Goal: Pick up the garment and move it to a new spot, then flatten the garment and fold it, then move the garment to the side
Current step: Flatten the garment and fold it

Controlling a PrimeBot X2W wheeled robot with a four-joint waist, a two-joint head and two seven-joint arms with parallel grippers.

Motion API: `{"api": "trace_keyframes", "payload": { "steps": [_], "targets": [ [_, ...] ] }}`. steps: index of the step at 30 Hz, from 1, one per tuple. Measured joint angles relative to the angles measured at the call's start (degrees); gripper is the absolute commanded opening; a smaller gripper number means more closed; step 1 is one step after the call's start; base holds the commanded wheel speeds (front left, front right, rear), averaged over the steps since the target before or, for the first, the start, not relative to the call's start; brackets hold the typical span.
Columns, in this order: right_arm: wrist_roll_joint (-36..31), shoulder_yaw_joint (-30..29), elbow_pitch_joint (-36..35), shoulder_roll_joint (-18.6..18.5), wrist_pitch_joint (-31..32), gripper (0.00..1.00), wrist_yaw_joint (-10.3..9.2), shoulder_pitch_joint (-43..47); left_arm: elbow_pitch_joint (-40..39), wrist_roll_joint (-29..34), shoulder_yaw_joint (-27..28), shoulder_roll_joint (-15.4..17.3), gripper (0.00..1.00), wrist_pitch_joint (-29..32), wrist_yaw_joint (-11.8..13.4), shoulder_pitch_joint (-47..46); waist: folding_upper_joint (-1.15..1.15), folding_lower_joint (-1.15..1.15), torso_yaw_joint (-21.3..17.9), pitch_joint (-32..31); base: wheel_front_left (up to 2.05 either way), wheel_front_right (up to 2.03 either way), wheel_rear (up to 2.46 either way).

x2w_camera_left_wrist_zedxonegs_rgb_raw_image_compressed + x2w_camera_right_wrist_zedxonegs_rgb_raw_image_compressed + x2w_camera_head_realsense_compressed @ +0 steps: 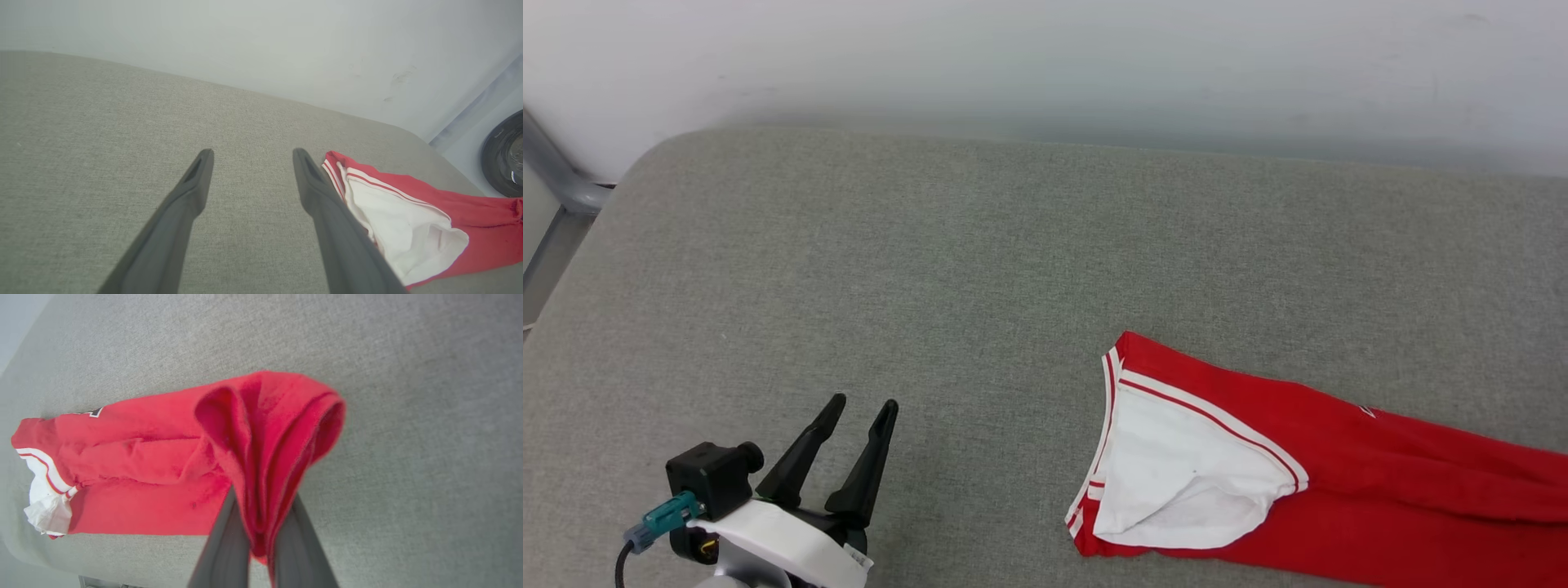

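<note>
The left tool [863,404] hangs at the lower left with its fingers spread, empty, over the bare grey worktop [931,245]. To its right the red shirt [1339,457] lies stretched out, white sleeve [1176,465] nearest. The right tool [261,526] is pressed together, pinching the shirt's bunched far end.

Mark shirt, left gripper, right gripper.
shirt [1339,457]: head view, red body panel.
left gripper [864,403]: head view, gap between open fingertips.
right gripper [261,535]: right wrist view, between fingers shut on shirt.
</note>
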Motion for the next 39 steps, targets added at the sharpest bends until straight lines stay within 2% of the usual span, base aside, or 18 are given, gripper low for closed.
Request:
{"api": "trace_keyframes", "payload": {
  "steps": [8,11,14,18,27,31,35,39],
  "targets": [
    [-1.51,-2.66,-13.39,2.90,6.51,0.00,0.00,0.55,1.18,-0.37,0.21,-1.47,1.00,0.00,-0.51,0.72,0.00,0.00,-0.99,0.27,0.00,0.00,0.00],
    [-0.90,-3.39,-19.30,6.48,10.87,0.00,0.00,0.33,1.85,-0.26,-0.02,-1.96,1.00,0.00,-0.66,0.79,0.00,0.00,-0.97,0.14,0.00,0.00,0.00],
    [1.13,-4.13,-23.71,11.67,16.48,0.00,0.00,-1.52,2.32,-0.24,-0.07,-2.37,1.00,0.00,-0.74,0.79,0.00,0.00,-0.85,-0.02,0.00,0.00,0.00],
    [-0.30,-4.88,-27.55,17.00,23.99,0.00,0.00,-4.59,3.04,-0.16,0.22,-2.90,1.00,0.00,-0.99,0.79,0.00,-0.01,-0.78,-0.24,0.00,0.00,0.00],
    [-11.35,-5.49,-31.43,29.92,39.61,0.00,0.00,-12.63,4.97,0.03,-1.03,-4.16,1.00,0.00,-1.24,0.75,0.00,0.00,0.06,-0.61,0.00,0.00,0.00],
    [-16.63,-3.87,-32.73,35.01,44.77,0.00,0.00,-15.57,5.84,-0.35,-1.86,-4.39,1.00,0.00,-1.40,0.30,0.00,0.00,0.32,-0.47,0.00,0.00,0.00],
    [-20.91,-1.21,-32.41,36.97,46.65,0.00,0.00,-18.68,6.39,-0.56,-2.52,-4.45,1.00,0.00,-1.42,-0.65,0.00,0.00,0.43,-0.12,0.00,0.00,0.00],
    [-24.47,3.03,-29.21,38.01,44.78,0.00,0.00,-21.51,7.16,-0.93,-3.60,-4.66,1.00,-0.01,-1.45,-1.54,0.00,0.00,0.66,0.20,0.00,0.00,0.00]
  ]
}}
